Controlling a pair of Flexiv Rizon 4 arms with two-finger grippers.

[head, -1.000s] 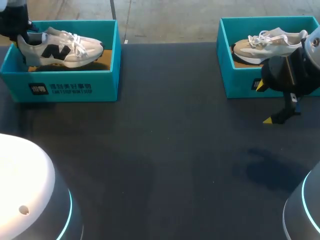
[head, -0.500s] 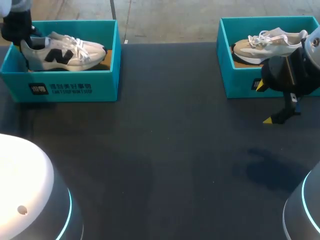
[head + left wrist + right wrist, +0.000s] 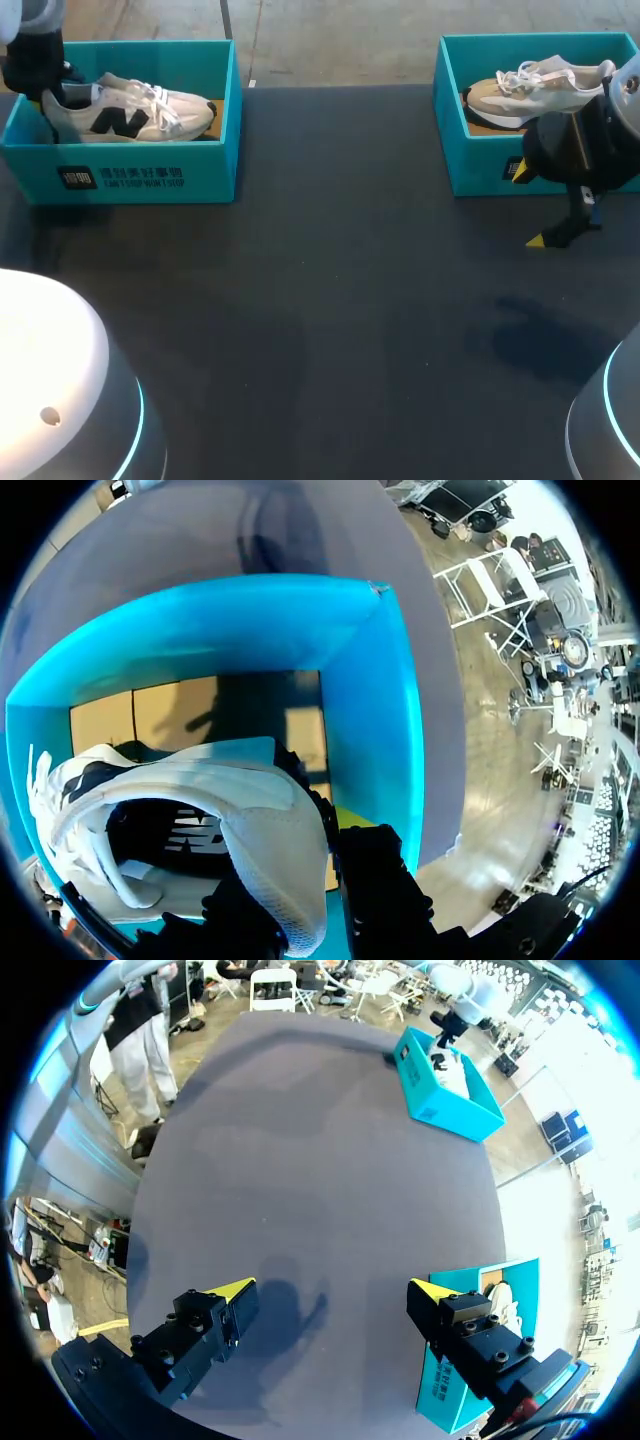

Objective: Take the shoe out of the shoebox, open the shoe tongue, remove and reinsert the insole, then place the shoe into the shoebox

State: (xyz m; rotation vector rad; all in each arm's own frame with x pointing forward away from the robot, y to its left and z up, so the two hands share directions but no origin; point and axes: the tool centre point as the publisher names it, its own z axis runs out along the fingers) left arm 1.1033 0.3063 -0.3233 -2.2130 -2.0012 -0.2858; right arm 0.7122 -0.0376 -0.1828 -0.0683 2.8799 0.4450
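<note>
Teal shoebox at far left corner of dark worktop, white shoe down inside it, heel pinched in left pincer, right pincer spread wide above worktop, near second shoebox with another shoe

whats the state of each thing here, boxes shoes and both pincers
left shoebox: open-topped, shoe inside
left shoe: in the left shoebox, laced, held at the heel
right shoebox: open-topped, shoe inside
right shoe: lying in the right shoebox, laced, untouched
left pincer: shut on the left shoe's heel
right pincer: open, empty, above the bare table
</note>
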